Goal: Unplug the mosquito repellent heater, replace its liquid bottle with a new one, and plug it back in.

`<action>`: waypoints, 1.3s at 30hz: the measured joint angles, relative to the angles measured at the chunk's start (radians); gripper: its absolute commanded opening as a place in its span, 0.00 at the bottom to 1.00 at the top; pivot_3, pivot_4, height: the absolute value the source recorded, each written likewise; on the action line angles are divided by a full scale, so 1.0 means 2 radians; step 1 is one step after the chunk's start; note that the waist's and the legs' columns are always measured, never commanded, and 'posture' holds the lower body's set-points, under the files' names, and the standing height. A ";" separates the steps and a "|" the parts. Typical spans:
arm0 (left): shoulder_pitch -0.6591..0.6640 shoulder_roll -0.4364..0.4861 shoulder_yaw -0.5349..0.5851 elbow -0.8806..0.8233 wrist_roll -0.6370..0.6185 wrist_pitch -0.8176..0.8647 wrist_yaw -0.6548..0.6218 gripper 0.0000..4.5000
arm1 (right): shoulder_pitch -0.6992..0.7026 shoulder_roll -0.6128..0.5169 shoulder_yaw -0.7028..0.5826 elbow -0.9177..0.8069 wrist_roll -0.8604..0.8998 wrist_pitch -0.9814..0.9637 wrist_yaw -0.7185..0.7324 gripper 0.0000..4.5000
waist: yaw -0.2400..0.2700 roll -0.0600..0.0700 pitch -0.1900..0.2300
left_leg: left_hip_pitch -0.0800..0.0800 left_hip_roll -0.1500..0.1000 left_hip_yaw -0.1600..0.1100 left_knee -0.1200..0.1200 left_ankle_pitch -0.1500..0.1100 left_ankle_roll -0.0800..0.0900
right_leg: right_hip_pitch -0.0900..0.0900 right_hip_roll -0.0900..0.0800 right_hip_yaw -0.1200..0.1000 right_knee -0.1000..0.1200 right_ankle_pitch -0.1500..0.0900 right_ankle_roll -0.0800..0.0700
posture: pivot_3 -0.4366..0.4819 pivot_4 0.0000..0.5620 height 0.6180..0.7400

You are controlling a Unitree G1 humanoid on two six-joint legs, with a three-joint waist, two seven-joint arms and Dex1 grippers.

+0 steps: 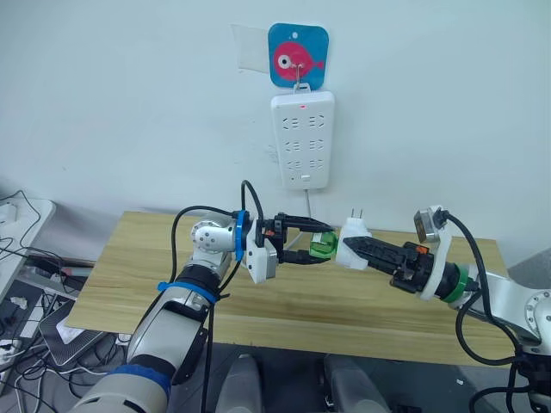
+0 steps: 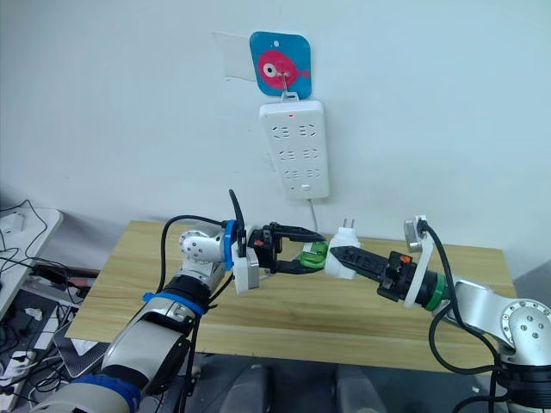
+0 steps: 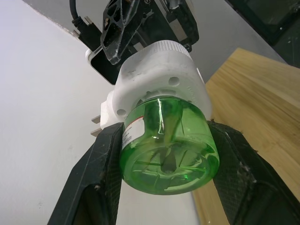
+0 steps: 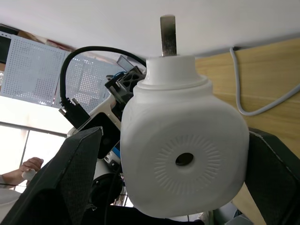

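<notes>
The white mosquito repellent heater [image 1: 353,240] hangs in the air above the wooden table [image 1: 284,301], unplugged, its two prongs [image 4: 168,35] pointing up. My right gripper [image 1: 360,248] is closing on the heater's sides. The green liquid bottle [image 1: 323,247] sticks out of the heater toward my left arm, its neck still seated in the white body [image 3: 159,75]. My left gripper [image 1: 317,247] is shut on the bottle [image 3: 168,140], one finger on each side. The round hole in the heater's broad face faces the right wrist camera.
A long white power strip [image 1: 302,140] hangs on the wall below a blue fish hook [image 1: 297,56], its cord [image 4: 262,105] running down to the table. Cables and boxes [image 1: 21,284] lie on the floor at the left. A person's hand [image 4: 30,164] is in the background.
</notes>
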 measured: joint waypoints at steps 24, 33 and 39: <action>0.023 0.045 -0.020 -0.026 0.066 0.153 0.067 1.00 | -0.003 -0.062 0.010 -0.011 0.001 -0.030 -0.124 0.66 | 0.000 0.000 0.000 | 0.000 0.000 0.000 0.000 0.000 0.000 | 0.000 0.000 0.000 0.000 0.000 0.000 | 0.46 0.30 1.00; 0.036 0.045 -0.024 -0.094 0.126 0.261 0.121 1.00 | -0.014 -0.068 0.032 -0.017 0.001 -0.051 -0.188 0.66 | 0.000 0.000 0.000 | 0.000 0.000 0.000 0.000 0.000 0.000 | 0.000 0.000 0.000 0.000 0.000 0.000 | 0.46 0.32 1.00; 0.065 0.030 -0.048 -0.198 0.134 0.402 0.130 1.00 | -0.016 -0.072 0.046 -0.018 0.001 -0.053 -0.209 0.66 | 0.000 0.000 0.000 | 0.000 0.000 0.000 0.000 0.000 0.000 | 0.000 0.000 0.000 0.000 0.000 0.000 | 0.46 0.32 1.00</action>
